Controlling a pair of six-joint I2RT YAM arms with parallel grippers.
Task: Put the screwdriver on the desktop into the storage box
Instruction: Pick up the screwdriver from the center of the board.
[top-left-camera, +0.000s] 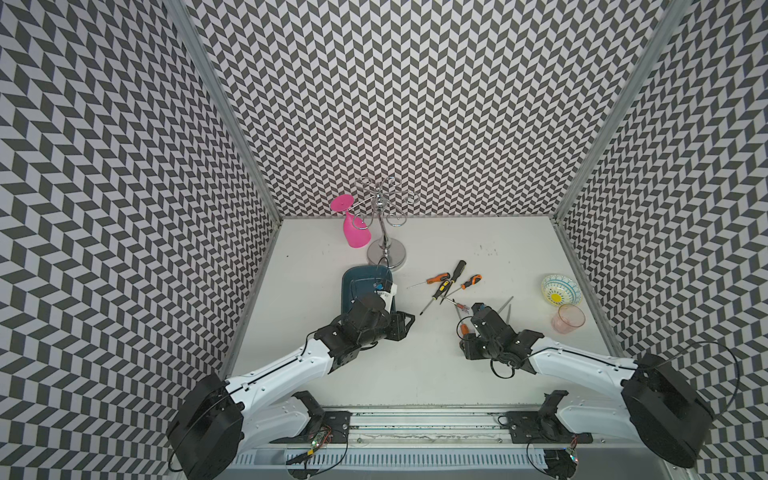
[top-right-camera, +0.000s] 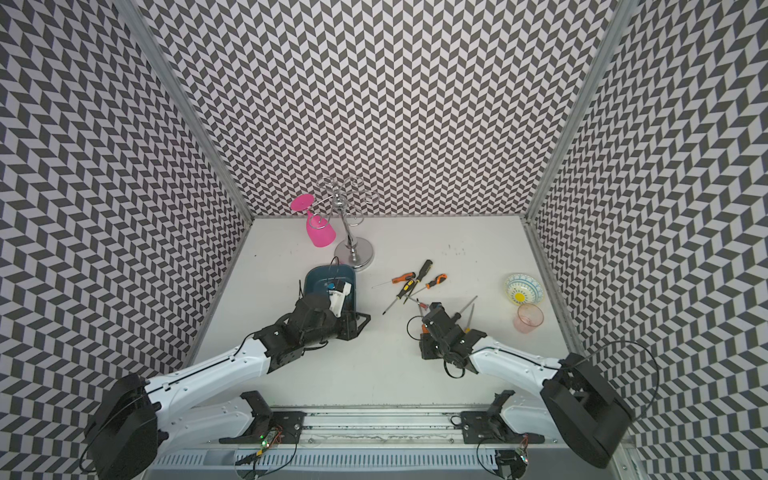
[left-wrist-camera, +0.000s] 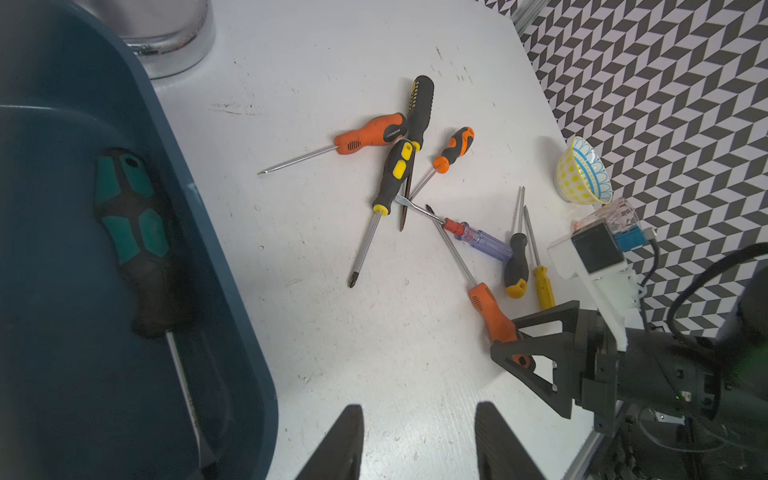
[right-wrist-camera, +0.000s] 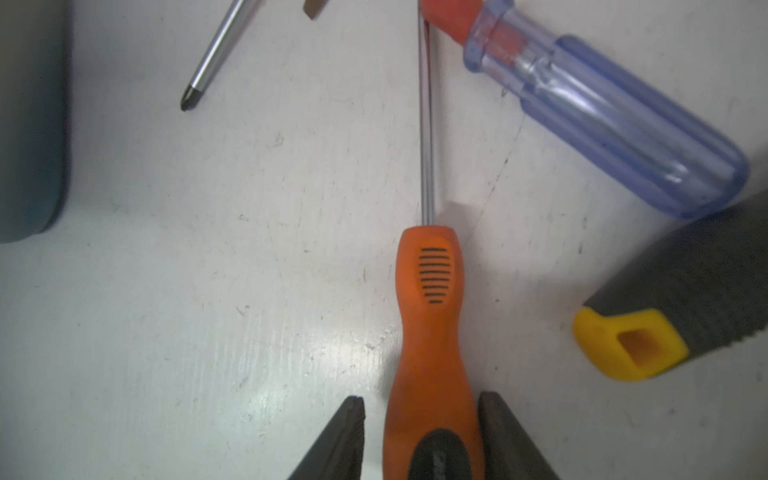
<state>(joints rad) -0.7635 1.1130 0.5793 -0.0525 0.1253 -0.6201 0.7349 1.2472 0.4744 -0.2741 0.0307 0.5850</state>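
Note:
The dark teal storage box (top-left-camera: 353, 278) sits at the left of the white desktop (top-left-camera: 415, 374) and holds a green-and-black screwdriver (left-wrist-camera: 133, 224). My left gripper (left-wrist-camera: 415, 409) hovers open and empty over bare desk just right of the box wall (left-wrist-camera: 232, 291). Several screwdrivers (top-left-camera: 446, 286) lie scattered mid-table. My right gripper (right-wrist-camera: 419, 401) straddles the butt end of an orange-handled screwdriver (right-wrist-camera: 432, 316) that lies flat. One finger touches the handle and a narrow gap shows at the other. The same handle (left-wrist-camera: 490, 307) shows in the left wrist view.
A clear blue-handled screwdriver (right-wrist-camera: 623, 124) and a black-and-yellow one (right-wrist-camera: 665, 324) lie close beside the orange one. A patterned bowl (top-left-camera: 562, 289) and a pink cup (top-left-camera: 568, 318) stand at the right edge. A chrome glass stand (top-left-camera: 386, 249) with a pink goblet (top-left-camera: 355, 228) is behind the box.

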